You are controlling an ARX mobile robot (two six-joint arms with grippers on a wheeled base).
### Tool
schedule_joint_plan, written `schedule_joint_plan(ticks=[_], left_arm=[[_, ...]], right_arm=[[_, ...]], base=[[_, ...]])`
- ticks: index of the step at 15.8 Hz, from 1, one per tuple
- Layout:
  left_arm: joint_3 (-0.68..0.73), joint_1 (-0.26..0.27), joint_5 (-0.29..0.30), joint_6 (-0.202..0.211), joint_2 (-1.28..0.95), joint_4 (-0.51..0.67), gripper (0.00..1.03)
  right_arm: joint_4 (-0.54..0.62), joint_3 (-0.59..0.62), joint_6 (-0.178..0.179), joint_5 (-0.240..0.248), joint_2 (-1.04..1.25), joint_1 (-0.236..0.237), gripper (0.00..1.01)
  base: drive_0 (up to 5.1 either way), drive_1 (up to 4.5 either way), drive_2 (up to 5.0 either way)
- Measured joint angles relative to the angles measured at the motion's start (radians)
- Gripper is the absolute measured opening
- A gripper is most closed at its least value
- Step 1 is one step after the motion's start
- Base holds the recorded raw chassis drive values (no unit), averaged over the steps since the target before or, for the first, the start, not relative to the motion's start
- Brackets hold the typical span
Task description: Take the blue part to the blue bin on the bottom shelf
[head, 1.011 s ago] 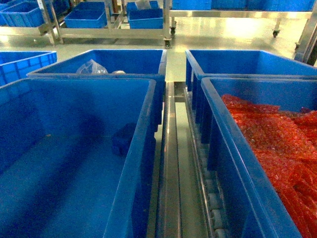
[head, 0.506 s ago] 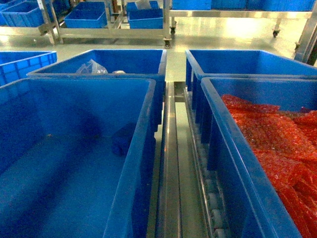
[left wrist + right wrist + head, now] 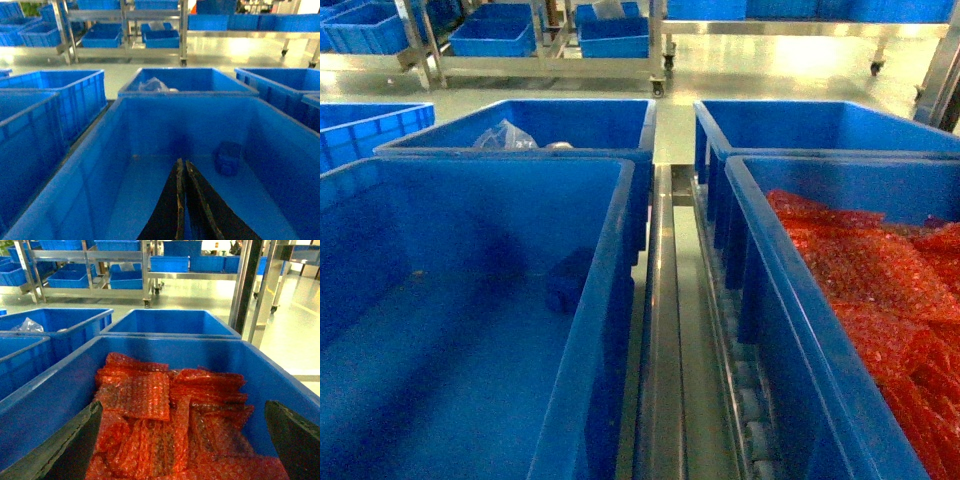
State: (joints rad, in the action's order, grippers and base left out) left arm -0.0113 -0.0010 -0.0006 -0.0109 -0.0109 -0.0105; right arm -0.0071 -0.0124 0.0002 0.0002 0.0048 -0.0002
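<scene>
1. Left gripper (image 3: 181,200), seen only in the left wrist view, had its two dark fingers pressed together with nothing between them; it hung inside the blue bin (image 3: 75,185), above the bin floor.
2. Right gripper (image 3: 182,440), seen only in the right wrist view, had its fingers spread wide, one at each lower corner of that view, over the red bubble-wrap packets (image 3: 165,425).
3. Neither gripper appeared in the head view.
4. Blue part (image 3: 228,157) rested on the floor of the blue bin, near the far wall and to the right of the left gripper's tips; in the head view the same part (image 3: 568,280) lay close to the bin's right wall (image 3: 590,330).
5. Bottom shelf (image 3: 665,330) showed as a steel rail with white rollers (image 3: 752,410) running between the blue bin and the packet crate (image 3: 790,330).
6. Packet crate held the red packets piled against one another.
7. Behind the blue bin stood a second crate (image 3: 540,125) containing a clear plastic bag (image 3: 505,135); beside it, behind the packet crate, stood a third crate (image 3: 820,125).
8. Farthest away, steel racks (image 3: 550,65) on a pale floor carried further blue crates.
</scene>
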Motion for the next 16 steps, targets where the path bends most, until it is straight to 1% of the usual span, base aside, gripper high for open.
schedule_joint_plan(ticks=[2, 3, 4, 5, 7, 10, 11, 12, 16], left_arm=[[0.0, 0.0, 0.0, 0.0, 0.0, 0.005, 0.02], [0.0, 0.0, 0.0, 0.0, 0.0, 0.006, 0.05], [0.0, 0.0, 0.0, 0.0, 0.0, 0.006, 0.19], [0.0, 0.0, 0.0, 0.0, 0.0, 0.006, 0.3], [0.0, 0.0, 0.0, 0.0, 0.0, 0.006, 0.57], [0.0, 0.0, 0.0, 0.0, 0.0, 0.006, 0.96], [0.0, 0.0, 0.0, 0.001, 0.0, 0.006, 0.99], [0.0, 0.0, 0.0, 0.001, 0.0, 0.006, 0.98], [0.0, 0.0, 0.0, 0.001, 0.0, 0.006, 0.98]], right_arm=[[0.002, 0.0, 0.0, 0.0, 0.0, 0.0, 0.98], [0.003, 0.0, 0.0, 0.0, 0.0, 0.0, 0.98], [0.002, 0.0, 0.0, 0.0, 0.0, 0.0, 0.98], [0.002, 0.0, 0.0, 0.0, 0.0, 0.0, 0.98], [0.002, 0.0, 0.0, 0.0, 0.0, 0.0, 0.98], [0.002, 0.0, 0.0, 0.0, 0.0, 0.0, 0.98], [0.002, 0.0, 0.0, 0.0, 0.0, 0.0, 0.98], [0.002, 0.0, 0.0, 0.0, 0.0, 0.0, 0.98], [0.002, 0.0, 0.0, 0.0, 0.0, 0.0, 0.98]], base=[[0.0, 0.0, 0.0], [0.0, 0.0, 0.0], [0.0, 0.0, 0.0], [0.0, 0.0, 0.0], [0.0, 0.0, 0.0], [0.0, 0.0, 0.0], [0.0, 0.0, 0.0], [0.0, 0.0, 0.0], [0.0, 0.0, 0.0]])
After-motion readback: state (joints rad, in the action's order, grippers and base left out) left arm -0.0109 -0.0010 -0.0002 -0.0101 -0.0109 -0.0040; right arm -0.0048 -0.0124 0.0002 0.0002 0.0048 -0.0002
